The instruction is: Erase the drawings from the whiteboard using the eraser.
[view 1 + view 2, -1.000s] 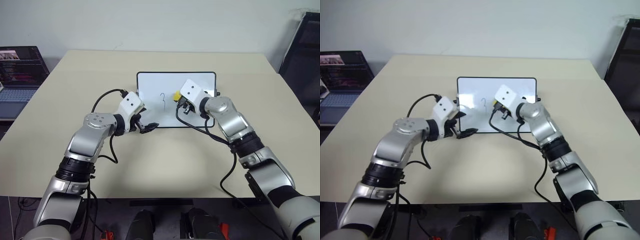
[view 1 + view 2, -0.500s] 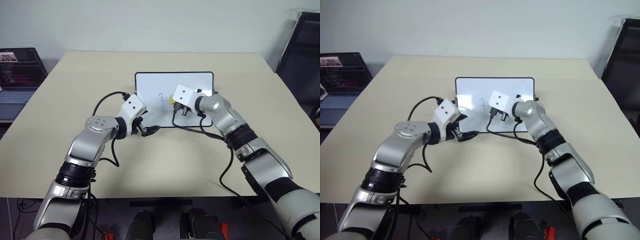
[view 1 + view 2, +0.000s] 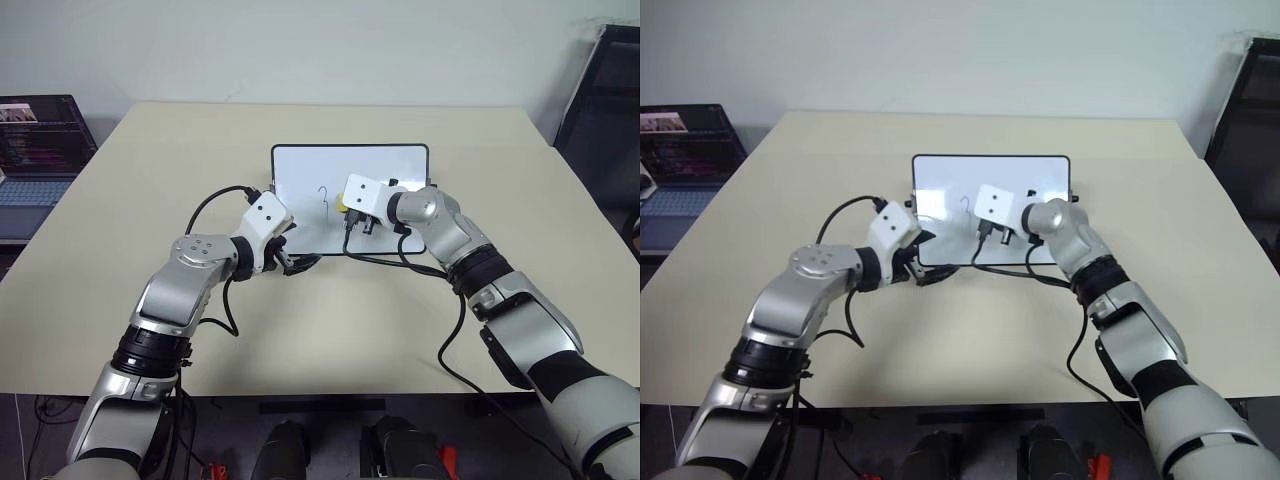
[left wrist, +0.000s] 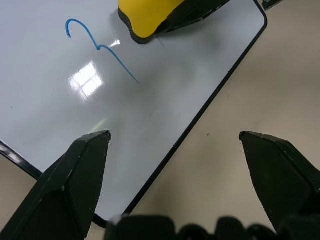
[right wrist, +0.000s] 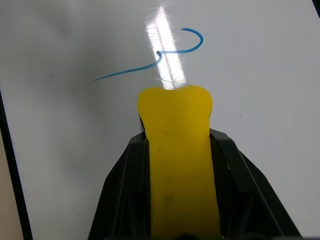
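1. We see the right gripper [image 5: 175,165] clamped on the eraser [image 5: 176,145]; its black fingers [image 5: 125,200] press both long sides of the yellow block.
2. We find the eraser's front end over the whiteboard [image 3: 380,170], just right of the remaining drawing [image 5: 155,57], a thin blue hooked line like the upper part of a "3".
3. We cannot tell whether the eraser's underside touches the board surface.
4. We see the left gripper [image 4: 175,150] spread wide and holding nothing, its fingers [image 4: 80,175] straddling the near edge of the whiteboard close to the near-left corner.
5. We locate the whiteboard propped at a slant on the beige tabletop [image 3: 150,180], past its middle toward the far side.
6. We note a laptop [image 3: 35,135] beyond the tabletop's left edge.
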`<state>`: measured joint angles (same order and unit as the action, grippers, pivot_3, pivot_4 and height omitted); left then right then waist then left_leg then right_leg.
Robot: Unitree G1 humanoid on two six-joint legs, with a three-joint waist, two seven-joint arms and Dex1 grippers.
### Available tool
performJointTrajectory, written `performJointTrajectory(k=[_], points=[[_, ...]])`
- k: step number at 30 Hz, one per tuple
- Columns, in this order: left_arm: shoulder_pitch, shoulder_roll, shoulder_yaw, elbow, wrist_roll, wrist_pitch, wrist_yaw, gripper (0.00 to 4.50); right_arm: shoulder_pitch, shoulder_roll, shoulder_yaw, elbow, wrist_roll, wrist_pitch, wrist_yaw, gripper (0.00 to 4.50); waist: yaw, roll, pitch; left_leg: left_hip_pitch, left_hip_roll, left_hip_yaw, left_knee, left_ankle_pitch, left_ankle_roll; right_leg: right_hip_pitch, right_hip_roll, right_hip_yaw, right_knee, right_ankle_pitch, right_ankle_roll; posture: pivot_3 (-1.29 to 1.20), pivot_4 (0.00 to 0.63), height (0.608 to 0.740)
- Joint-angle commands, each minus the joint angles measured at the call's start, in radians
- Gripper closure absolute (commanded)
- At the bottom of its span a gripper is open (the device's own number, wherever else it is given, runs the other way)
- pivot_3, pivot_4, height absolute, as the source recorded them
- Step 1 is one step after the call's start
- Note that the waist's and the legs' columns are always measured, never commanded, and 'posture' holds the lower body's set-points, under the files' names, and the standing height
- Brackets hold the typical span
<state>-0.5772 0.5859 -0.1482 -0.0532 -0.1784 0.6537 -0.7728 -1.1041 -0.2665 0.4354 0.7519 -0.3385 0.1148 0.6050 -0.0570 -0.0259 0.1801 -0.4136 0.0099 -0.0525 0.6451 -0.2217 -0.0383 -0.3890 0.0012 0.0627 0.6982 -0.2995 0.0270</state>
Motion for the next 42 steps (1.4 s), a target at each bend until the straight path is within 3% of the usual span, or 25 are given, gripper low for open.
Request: performJointTrajectory(k=[1, 11, 19, 32, 42], points=[[-0.005, 0.000, 0.012, -0.041, -0.003, -0.008, 0.003, 0.00, -0.011, -0.037, -0.040, 0.005, -0.023, 0.020, -0.053, 3.33, 0.000, 0.000, 0.000, 0.000, 0.000, 0.000, 0.000, 0.000, 0.000, 0.000, 0.000, 0.000, 0.000, 0.000, 0.000, 0.00, 0.150, 0.740], [0.000, -0.003, 0.008, -0.036, -0.003, -0.015, -0.002, 0.00, 0.119, -0.086, 0.028, -0.168, -0.035, 0.088, 0.144, 3.34, 0.002, 0.000, 0.000, 0.000, 0.000, 0.000, 0.000, 0.000, 0.000, 0.001, 0.000, 0.000, 0.000, 0.000, 0.000, 0.00, 0.150, 0.740], [0.008, -0.003, 0.008, -0.038, -0.003, -0.017, -0.004, 0.00, 0.025, -0.054, -0.040, -0.059, -0.045, 0.047, -0.081, 3.34, 0.000, 0.000, 0.000, 0.004, 0.000, 0.001, 0.000, 0.001, 0.001, 0.003, 0.000, 0.001, 0.000, 0.000, 0.000, 0.00, 0.150, 0.740], [0.014, -0.004, 0.009, -0.038, -0.003, -0.021, -0.003, 0.00, 0.105, -0.076, 0.025, -0.174, -0.052, 0.080, 0.137, 3.35, -0.002, 0.000, 0.000, 0.004, 0.000, 0.002, -0.001, 0.001, 0.001, 0.003, 0.000, 0.001, 0.000, 0.000, 0.000, 0.00, 0.150, 0.740], [0.023, 0.002, 0.011, -0.045, -0.004, -0.020, -0.006, 0.00, 0.024, -0.024, -0.024, -0.089, -0.045, 0.043, -0.017, 3.35, -0.002, 0.000, 0.000, 0.005, 0.000, 0.002, -0.001, 0.001, 0.001, 0.003, 0.000, 0.002, 0.000, 0.000, 0.000, 0.00, 0.150, 0.740]])
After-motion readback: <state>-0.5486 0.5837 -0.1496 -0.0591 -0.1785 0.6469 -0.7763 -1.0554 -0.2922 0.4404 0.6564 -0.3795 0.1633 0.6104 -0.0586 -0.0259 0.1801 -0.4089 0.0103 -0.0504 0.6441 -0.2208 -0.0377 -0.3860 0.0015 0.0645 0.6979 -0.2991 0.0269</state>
